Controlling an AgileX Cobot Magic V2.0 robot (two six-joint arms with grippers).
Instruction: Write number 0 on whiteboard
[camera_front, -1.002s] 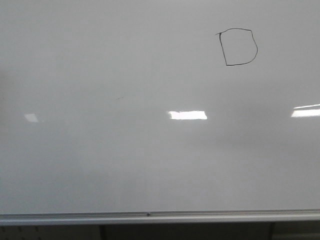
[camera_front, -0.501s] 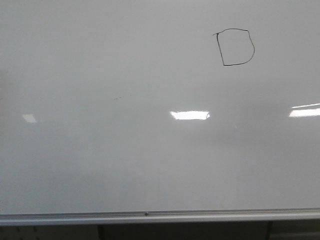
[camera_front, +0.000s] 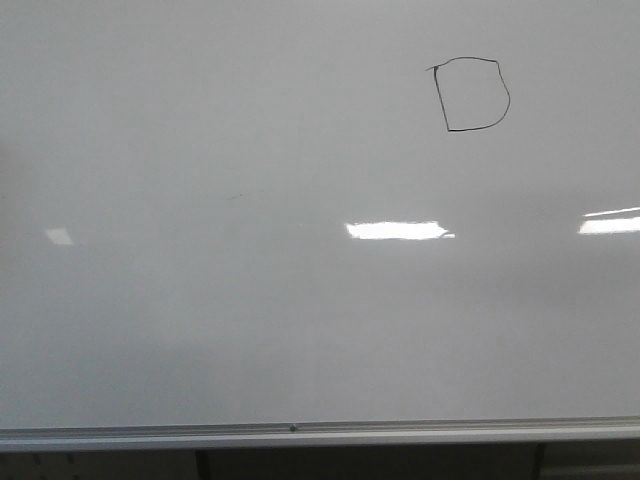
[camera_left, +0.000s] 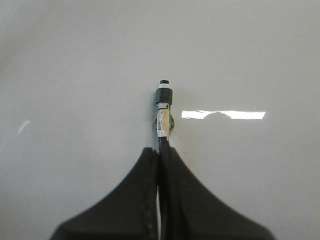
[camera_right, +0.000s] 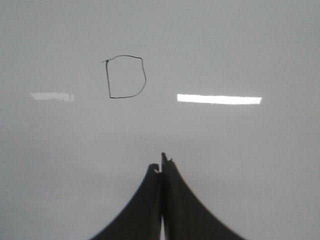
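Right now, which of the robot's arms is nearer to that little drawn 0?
Probably the right. The 0 shows ahead of the right tool. The left tool, shut on a marker, faces bare whiteboard.

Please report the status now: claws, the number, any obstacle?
Left claw shut on marker. Right claw shut, empty. Number 0 drawn, D-shaped, on whiteboard. No obstacle seen.
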